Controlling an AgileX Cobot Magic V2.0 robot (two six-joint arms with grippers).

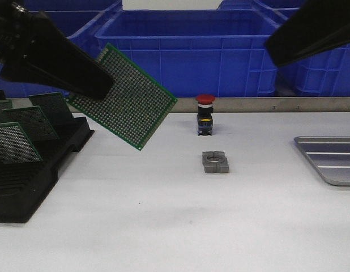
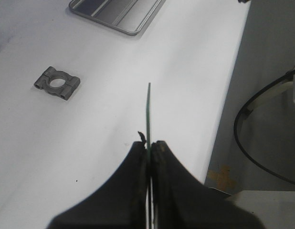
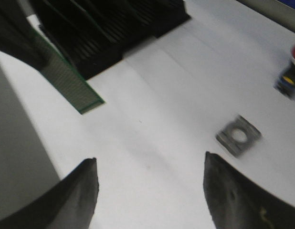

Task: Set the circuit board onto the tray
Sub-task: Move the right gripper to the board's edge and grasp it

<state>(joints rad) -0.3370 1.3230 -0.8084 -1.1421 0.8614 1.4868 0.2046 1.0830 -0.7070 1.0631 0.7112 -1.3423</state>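
My left gripper (image 1: pixel 98 85) is shut on a green perforated circuit board (image 1: pixel 129 105) and holds it tilted in the air, to the right of the black rack. In the left wrist view the board (image 2: pixel 148 114) shows edge-on between the closed fingers (image 2: pixel 133 181). The silver-grey ribbed tray (image 1: pixel 331 158) lies at the table's right edge; it also shows in the left wrist view (image 2: pixel 119 12). My right gripper (image 3: pixel 150 164) is open and empty, high above the table. The held board also shows in the right wrist view (image 3: pixel 66 78).
A black slotted rack (image 1: pixel 33 170) with several green boards (image 1: pixel 13 141) stands at the left. A grey metal clamp block (image 1: pixel 215 162) lies mid-table, a red-capped push button (image 1: pixel 205 115) behind it. Blue crates (image 1: pixel 186 51) line the back.
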